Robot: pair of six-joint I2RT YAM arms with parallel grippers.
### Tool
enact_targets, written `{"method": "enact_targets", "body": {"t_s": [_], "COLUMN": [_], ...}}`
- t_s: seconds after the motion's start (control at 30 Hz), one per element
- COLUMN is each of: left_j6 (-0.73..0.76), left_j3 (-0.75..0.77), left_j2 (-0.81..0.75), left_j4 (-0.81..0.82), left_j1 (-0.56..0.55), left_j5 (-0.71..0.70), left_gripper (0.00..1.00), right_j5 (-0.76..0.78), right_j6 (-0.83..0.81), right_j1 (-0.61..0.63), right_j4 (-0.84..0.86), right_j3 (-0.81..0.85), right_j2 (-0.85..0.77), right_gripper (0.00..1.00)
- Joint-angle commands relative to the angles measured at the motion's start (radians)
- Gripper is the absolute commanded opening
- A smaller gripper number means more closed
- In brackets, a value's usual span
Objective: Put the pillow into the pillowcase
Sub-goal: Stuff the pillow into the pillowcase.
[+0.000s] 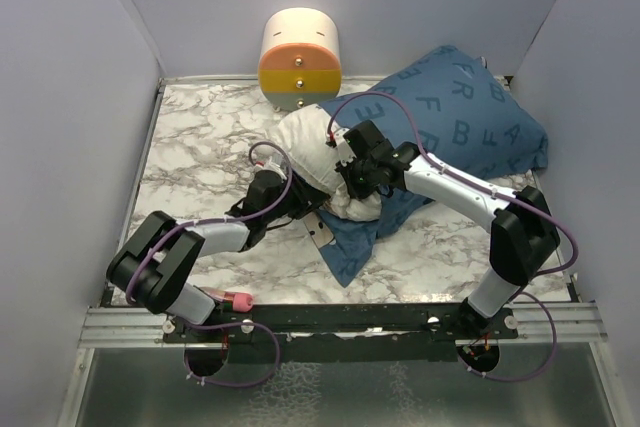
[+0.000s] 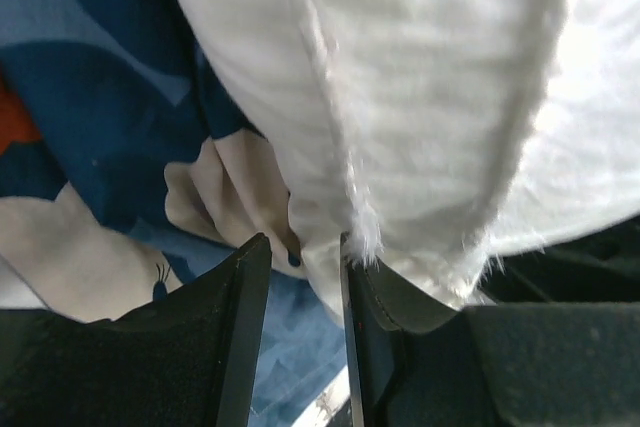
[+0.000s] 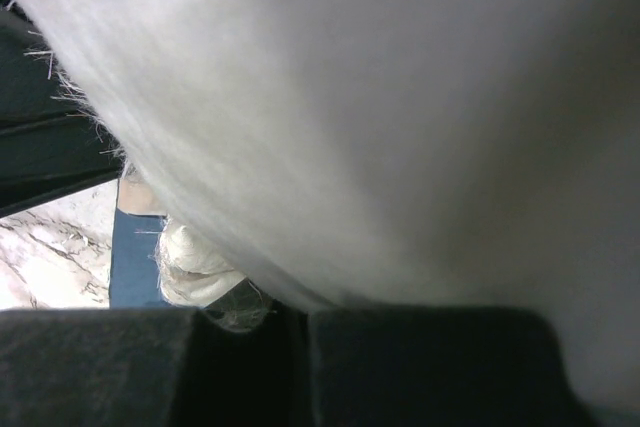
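From where I stood, the one container was the pillowcase (image 1: 470, 122). Its open end lay at the middle of the marble table (image 1: 200, 157), with a blue flap spread flat toward the near edge. The pillow (image 1: 305, 147) sat on that flap, its white end bulging out to the left. Further right the case swelled plump toward the far right corner (how much of the pillow was inside, the cloth hid from me).

As for room to move, open marble stretched from the left wall to the left arm, which reached in low toward the pillow. The cream-and-orange cylinder (image 1: 300, 57) stood against the back wall, just behind the pillow. On the right the case ran close to the right wall, and a strip of marble separated it from the near rail.

The left gripper (image 2: 302, 252) had its jaws a little apart. The pillow's frayed corner rested against one finger, and blue cloth showed through the gap. The right gripper (image 1: 355, 182) was pressed into the pillow's near side with its jaws closed together. I could not tell whether any fabric was pinched, because its own camera showed mostly blurred white.
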Motion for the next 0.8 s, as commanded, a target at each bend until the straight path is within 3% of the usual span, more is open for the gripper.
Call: {"method": "enact_targets", "body": {"t_s": [0.0,0.43,0.63,0.77], "left_j6": [0.008,0.127,0.131,0.128], "left_j3": [0.056,0.181,0.137,0.133], "left_j2": [0.068,0.155,0.127,0.154], "left_j4": [0.048,-0.186,-0.163,-0.109], "left_j1": [-0.013,-0.071,-0.083,-0.087], "left_j5": [-0.058,-0.141,-0.208,-0.244], "left_gripper": [0.38,0.37,0.34,0.42], "right_j5": [0.066,0.056,0.045,0.034], "right_j6": [0.008,-0.005,-0.007,-0.006], "right_j1": [-0.021,-0.021,-0.023,-0.022], "right_j4": [-0.017,-0.013,-0.005,-0.002], "right_j3": [0.022,0.022,0.019,0.019], "right_j2": [0.011,0.011,0.013,0.017], "right_gripper": [0.01,0.01,0.01,0.01]}}
